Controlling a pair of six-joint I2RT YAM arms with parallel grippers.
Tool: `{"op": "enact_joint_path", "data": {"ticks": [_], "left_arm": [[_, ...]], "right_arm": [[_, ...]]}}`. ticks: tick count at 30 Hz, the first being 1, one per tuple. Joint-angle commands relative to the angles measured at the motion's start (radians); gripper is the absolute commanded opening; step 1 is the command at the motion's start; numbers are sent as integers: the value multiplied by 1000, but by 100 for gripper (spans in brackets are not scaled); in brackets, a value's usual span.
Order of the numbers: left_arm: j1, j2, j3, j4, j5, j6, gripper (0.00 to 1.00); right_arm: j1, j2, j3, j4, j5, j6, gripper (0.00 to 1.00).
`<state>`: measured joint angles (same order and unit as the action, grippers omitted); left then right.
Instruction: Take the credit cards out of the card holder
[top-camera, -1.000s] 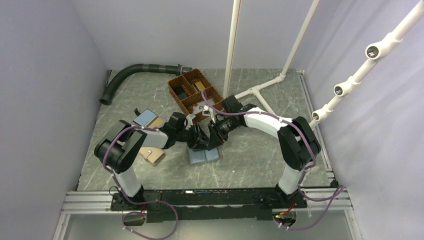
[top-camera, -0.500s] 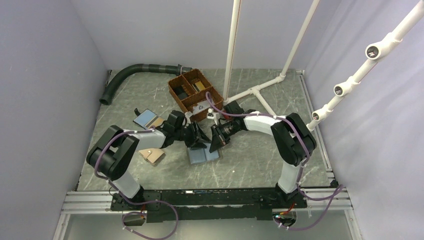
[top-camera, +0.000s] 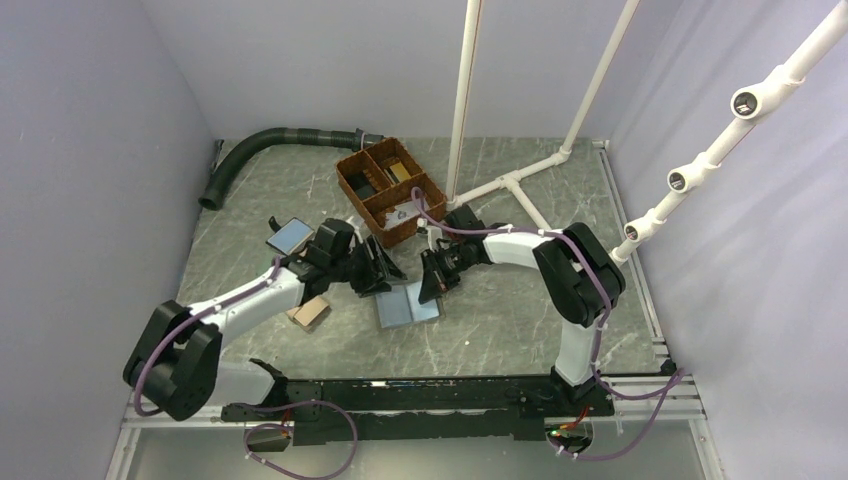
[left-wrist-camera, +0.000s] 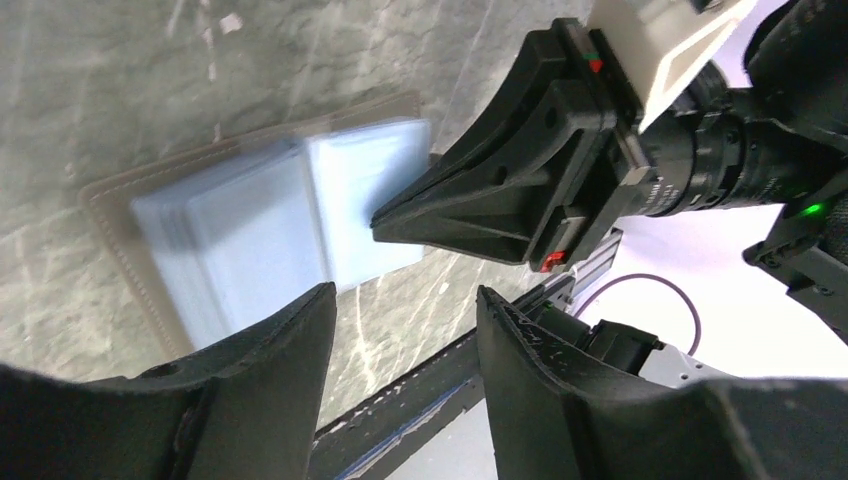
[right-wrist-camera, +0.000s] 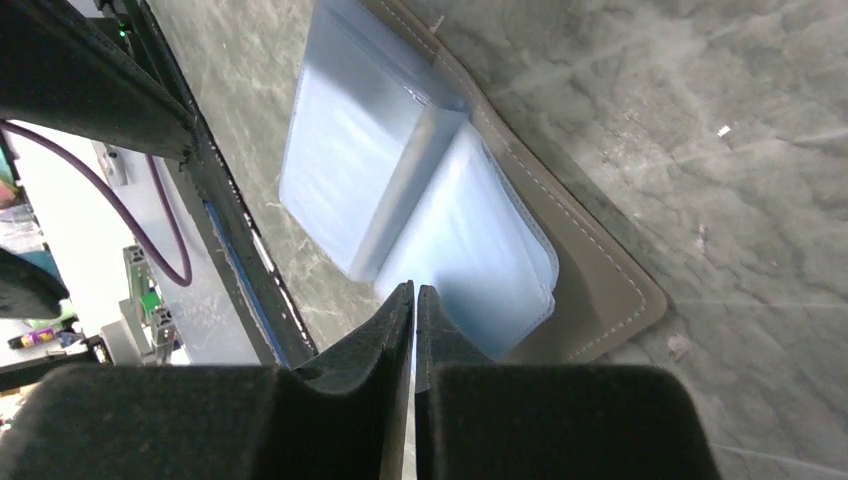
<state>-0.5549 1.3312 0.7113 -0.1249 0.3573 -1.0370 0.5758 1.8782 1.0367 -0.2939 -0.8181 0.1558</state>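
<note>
The card holder lies open and flat at the middle of the table, blue inside up. In the top view the left gripper is at its 10 o'clock and the right gripper at its 2 o'clock.

The left fingers are spread with nothing between them, hanging above the table just off the holder. The right fingers are pressed almost together, tip at the edge of one blue pocket. I cannot tell whether a card edge or only a pocket flap sits in the thin slit.

No credit cards lie loose on the table, so any are presumably in the pockets. The holder is opened, but every card appears left to pull out.
</note>
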Motion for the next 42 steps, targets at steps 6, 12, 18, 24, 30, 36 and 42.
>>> {"op": "enact_joint_path", "data": {"ticks": [6,12,18,24,30,36,42], "left_arm": [[10,-67,-95,-12,-33,-29,60],[10,-22,-89,-36,-12,-13,61],[11,16,-75,-49,-5,10,62],[10,51,-62,-26,18,13,61],[11,65,-69,13,41,6,58],[10,61,-75,60,61,4,56],[11,56,-93,147,93,-3,54]], "right_arm": [[34,11,35,50,24,52,8],[45,14,41,41,47,47,8],[45,17,41,35,61,44,8],[48,24,43,31,69,44,8],[53,36,51,21,74,39,8],[59,50,59,7,86,31,8],[62,51,63,0,84,28,8]]}}
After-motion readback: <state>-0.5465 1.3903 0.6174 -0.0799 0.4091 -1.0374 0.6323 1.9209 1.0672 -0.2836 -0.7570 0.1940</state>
